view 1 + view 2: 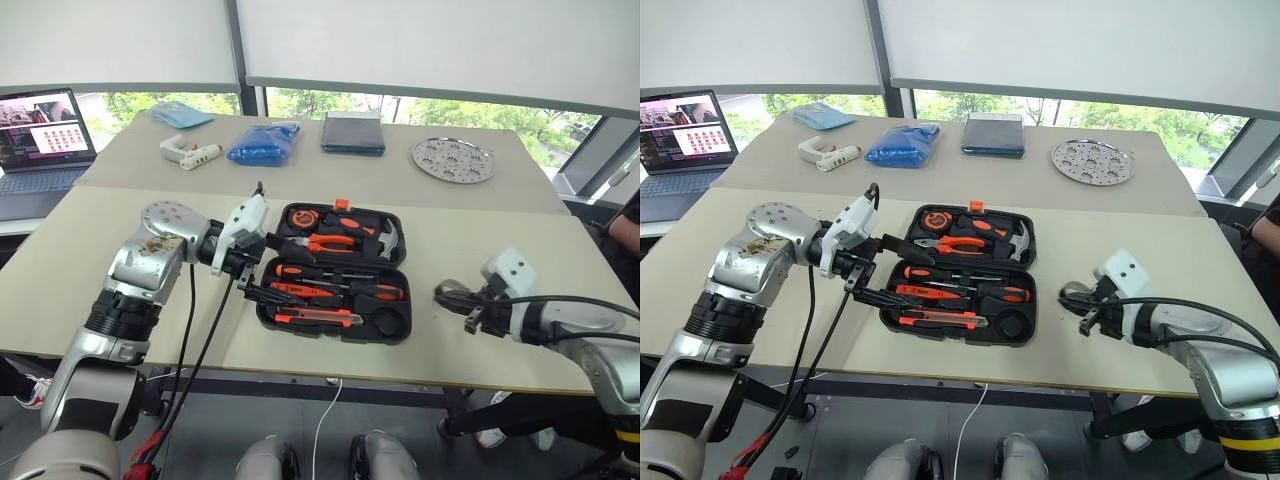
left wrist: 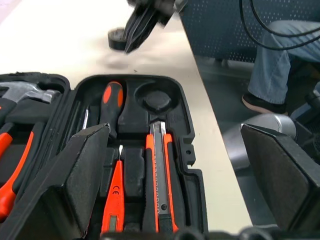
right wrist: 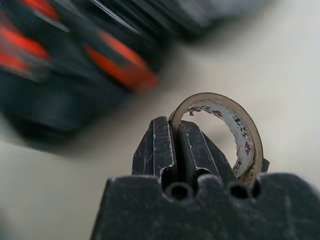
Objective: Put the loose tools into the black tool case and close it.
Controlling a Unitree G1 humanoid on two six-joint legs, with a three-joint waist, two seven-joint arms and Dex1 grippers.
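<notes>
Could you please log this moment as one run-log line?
right gripper: shut on tape roll | left gripper: open beside tool case | case: open

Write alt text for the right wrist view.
The right end effector, shut, pinches the wall of a small tan tape roll with a pale printed inner core, above a beige tabletop. Behind lies the blurred open black plastic tool case with orange-handled tools.

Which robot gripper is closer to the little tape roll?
The right one. The right gripper is shut on the tape roll, right of the tool case. The left gripper hovers open over the case's left edge.
</notes>
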